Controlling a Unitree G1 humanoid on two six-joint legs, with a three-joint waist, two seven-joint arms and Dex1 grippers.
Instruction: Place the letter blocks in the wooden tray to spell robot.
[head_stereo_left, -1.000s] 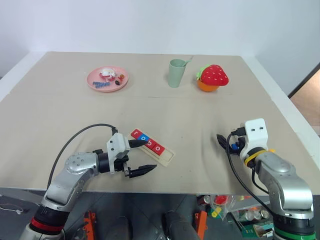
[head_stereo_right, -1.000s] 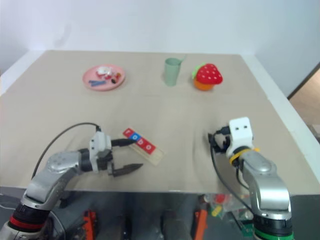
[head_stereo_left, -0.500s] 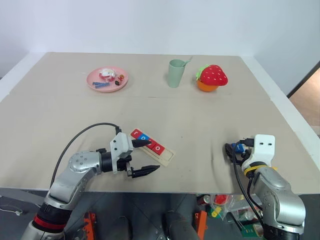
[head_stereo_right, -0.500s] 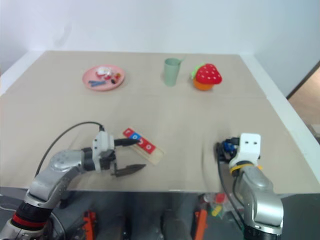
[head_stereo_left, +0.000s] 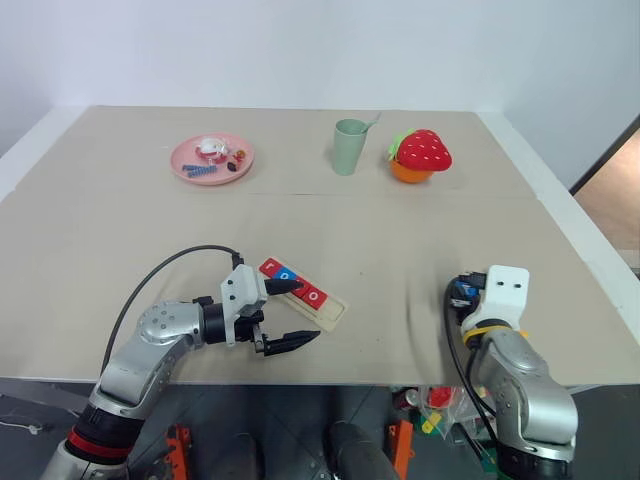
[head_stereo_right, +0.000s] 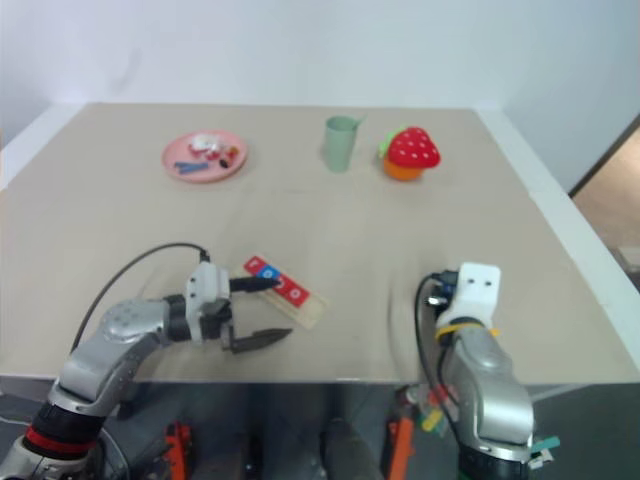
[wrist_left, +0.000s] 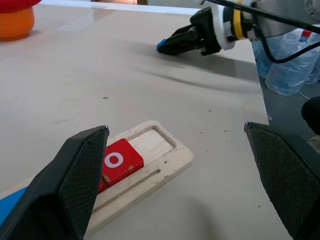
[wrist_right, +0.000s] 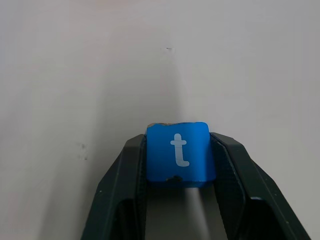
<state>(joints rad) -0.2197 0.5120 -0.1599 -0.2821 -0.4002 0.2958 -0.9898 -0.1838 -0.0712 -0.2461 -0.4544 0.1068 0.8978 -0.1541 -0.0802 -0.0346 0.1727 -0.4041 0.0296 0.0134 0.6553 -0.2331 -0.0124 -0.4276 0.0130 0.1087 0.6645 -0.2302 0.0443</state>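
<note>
I've got the worktop (head_stereo_left: 330, 215) spread out in front of me, and near its front edge, left of centre, sits the wooden tray (head_stereo_left: 322, 307), lying at a slant with four letter blocks (head_stereo_left: 296, 284) already seated and one slot bare at the end nearer the worktop's right side. My left gripper (head_stereo_left: 282, 315) hovers at the tray, fingers spread wide, one over its tiles and the other off its near side, not touching any tile that I can make out. Over by the front-right corner, my right gripper (wrist_right: 181, 165) has its fingers pinching the blue t block (wrist_right: 180, 152), one finger on each flat side, letter facing up. That's the last letter, so the job now, as I judge it, is carrying it across to the bare slot. To do it well I'd keep the pinch firm, lift clear of the worktop before travelling, turn the wrist so the tile's edges line up with the slanted slot, lower it flat beside the last red o (wrist_left: 115, 161), and let the left fingers steady the tray.
</note>
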